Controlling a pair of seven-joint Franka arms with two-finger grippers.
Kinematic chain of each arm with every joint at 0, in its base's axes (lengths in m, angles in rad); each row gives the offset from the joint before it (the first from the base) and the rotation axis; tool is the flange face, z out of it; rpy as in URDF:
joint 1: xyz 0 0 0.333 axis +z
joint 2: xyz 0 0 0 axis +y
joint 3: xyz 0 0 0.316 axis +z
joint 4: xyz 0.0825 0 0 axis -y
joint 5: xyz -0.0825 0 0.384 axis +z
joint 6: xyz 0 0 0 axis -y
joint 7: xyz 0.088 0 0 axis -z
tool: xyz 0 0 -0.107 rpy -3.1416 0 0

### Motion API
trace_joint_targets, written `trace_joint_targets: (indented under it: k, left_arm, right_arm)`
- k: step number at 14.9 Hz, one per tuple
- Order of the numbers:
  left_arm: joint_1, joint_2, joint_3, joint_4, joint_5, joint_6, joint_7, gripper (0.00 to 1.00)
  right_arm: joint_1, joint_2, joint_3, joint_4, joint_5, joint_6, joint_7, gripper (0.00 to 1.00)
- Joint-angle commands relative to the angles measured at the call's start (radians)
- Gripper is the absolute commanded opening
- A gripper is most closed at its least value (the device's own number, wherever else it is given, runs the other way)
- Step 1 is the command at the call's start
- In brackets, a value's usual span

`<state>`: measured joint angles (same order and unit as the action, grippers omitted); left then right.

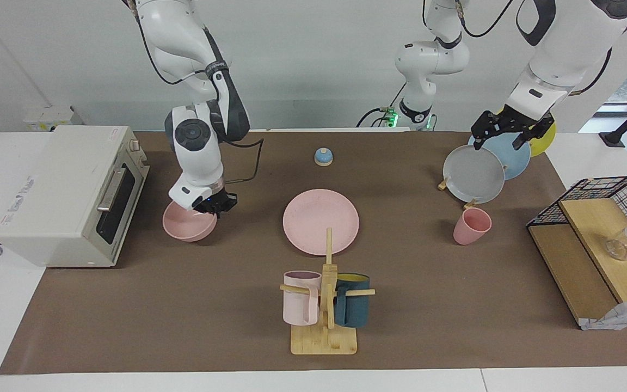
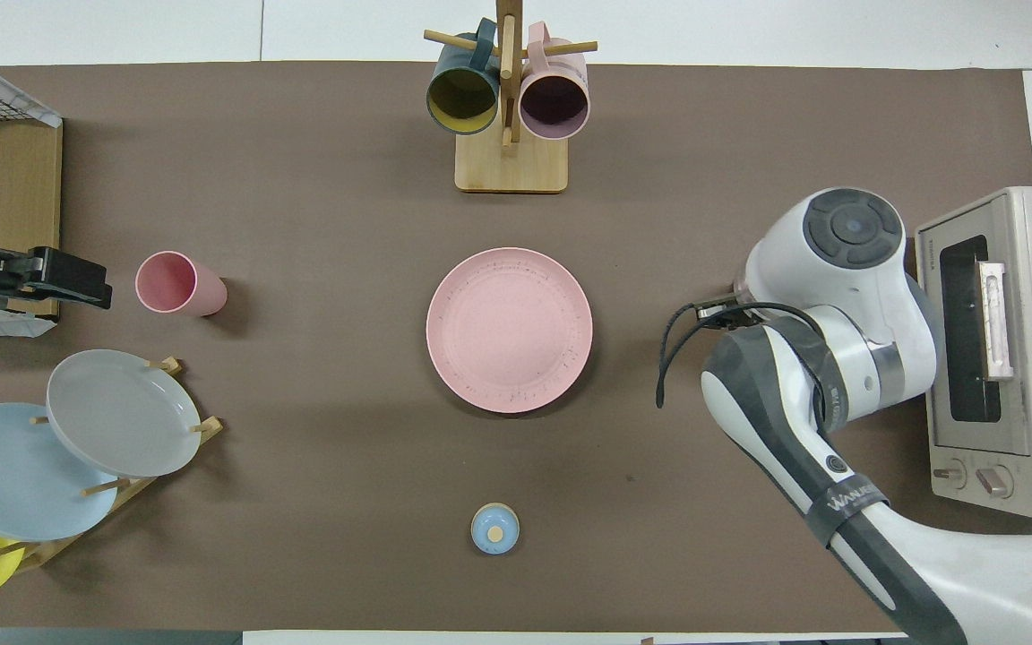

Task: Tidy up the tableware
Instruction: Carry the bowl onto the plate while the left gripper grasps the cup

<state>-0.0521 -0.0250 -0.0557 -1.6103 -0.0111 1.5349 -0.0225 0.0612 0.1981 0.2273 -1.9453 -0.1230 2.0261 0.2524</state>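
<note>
Right gripper (image 1: 211,205), centre-left of the facing frame: down on pink bowl (image 1: 187,222) rim beside toaster oven (image 1: 68,193); jaws closed on it. Left gripper (image 1: 511,126), upper right: fingers spread, over plate rack (image 1: 479,169). Pink plate (image 1: 321,221) mid-frame; pink cup (image 1: 471,226) right of centre.

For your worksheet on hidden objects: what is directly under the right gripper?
Facing view: the right gripper is down at the rim of the pink bowl, between the toaster oven and the pink plate. Overhead, the arm covers the bowl completely.
</note>
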Motion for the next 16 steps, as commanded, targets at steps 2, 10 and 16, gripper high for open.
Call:
trace_joint_targets:
  k: [2, 10, 16]
  left_arm:
    - [0.011, 0.041, -0.001, -0.022, 0.011, 0.095, -0.007, 1.00]
    - [0.008, 0.180, -0.001, -0.278, 0.011, 0.513, -0.093, 1.00]
    - [0.000, 0.181, -0.001, -0.358, 0.011, 0.603, -0.102, 1.00]
  right_arm:
    - [0.074, 0.144, 0.116, 0.305, -0.004, -0.165, 0.269, 0.00]
    - [0.361, 0.392, 0.149, 0.556, -0.133, -0.092, 0.723, 0.00]
    - [0.350, 0.389, 0.150, 0.485, -0.133, 0.034, 0.726, 0.00]
